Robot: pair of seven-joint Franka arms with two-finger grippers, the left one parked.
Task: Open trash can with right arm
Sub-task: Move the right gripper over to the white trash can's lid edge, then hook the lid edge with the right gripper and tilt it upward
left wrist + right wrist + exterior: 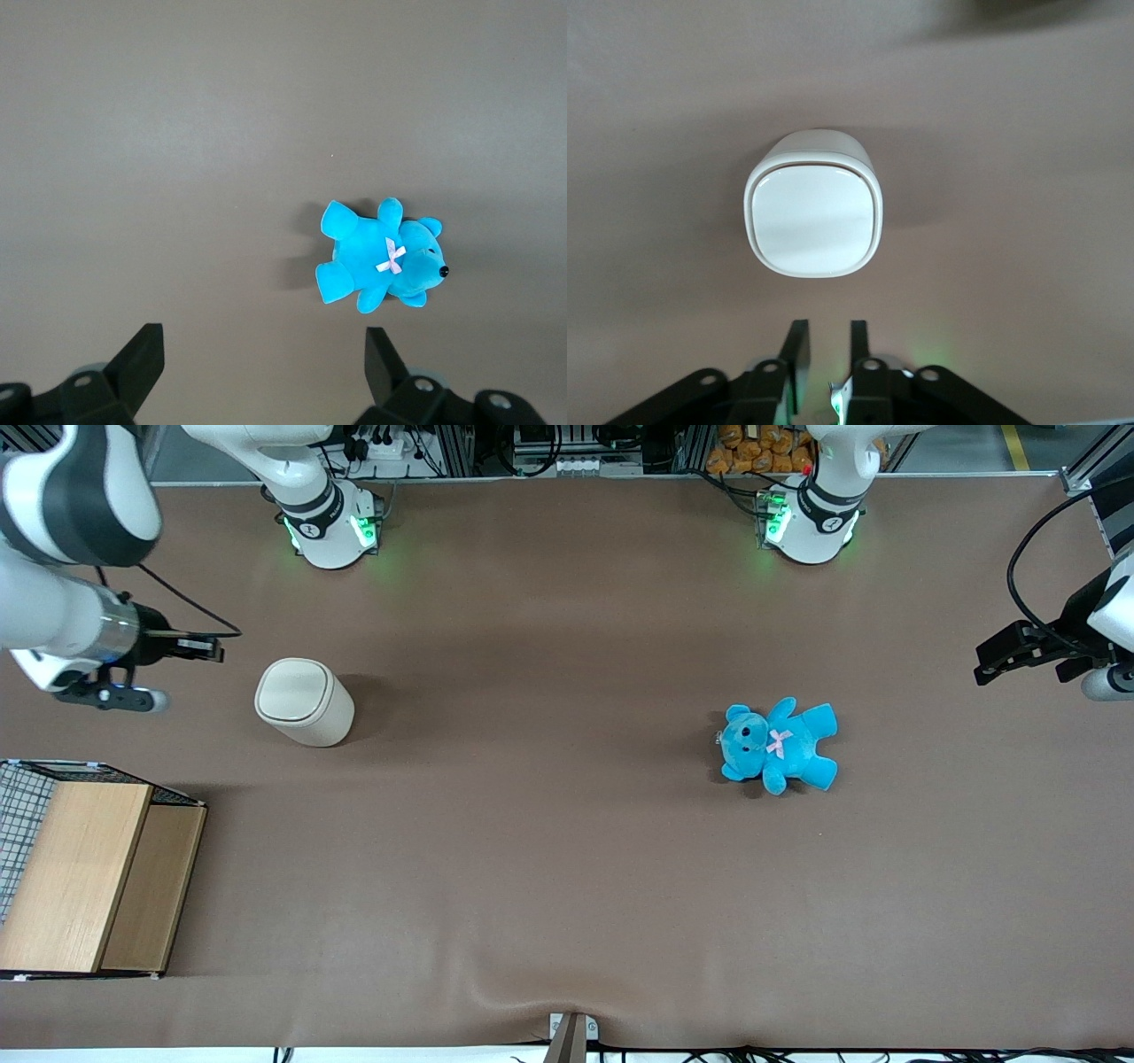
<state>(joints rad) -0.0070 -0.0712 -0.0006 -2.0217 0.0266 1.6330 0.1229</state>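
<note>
The cream-white trash can stands upright on the brown table with its rounded-square flip lid down. It also shows in the right wrist view, seen from above. My right arm's gripper hovers beside the can, toward the working arm's end of the table and a little farther from the front camera. It does not touch the can. In the right wrist view the gripper has its fingers close together with only a narrow gap, and it holds nothing.
A blue teddy lies toward the parked arm's end of the table and also shows in the left wrist view. A wooden box with a wire basket beside it stands nearer the front camera than the can.
</note>
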